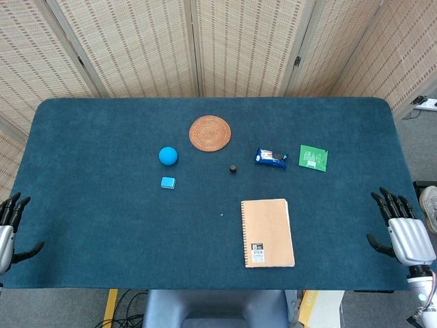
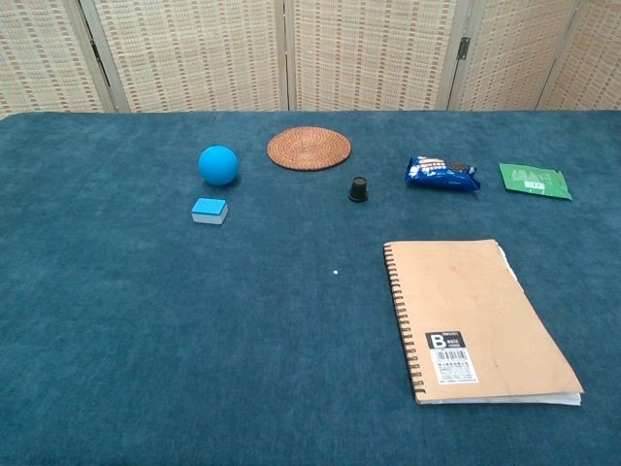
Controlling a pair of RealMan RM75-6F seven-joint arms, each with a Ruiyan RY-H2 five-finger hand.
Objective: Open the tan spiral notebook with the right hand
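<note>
The tan spiral notebook (image 1: 267, 232) (image 2: 475, 317) lies closed and flat on the blue table, right of centre near the front edge, with its spiral along its left side. My right hand (image 1: 399, 229) hangs at the table's right edge, well to the right of the notebook, fingers apart and holding nothing. At the front left corner my left hand (image 1: 11, 229) also has spread fingers and nothing in it. Neither hand shows in the chest view.
Behind the notebook sit a small black cap (image 1: 233, 168), a blue snack packet (image 1: 271, 158) and a green card (image 1: 313, 158). A woven round coaster (image 1: 209, 132), a blue ball (image 1: 168, 156) and a small blue block (image 1: 168, 182) lie further left.
</note>
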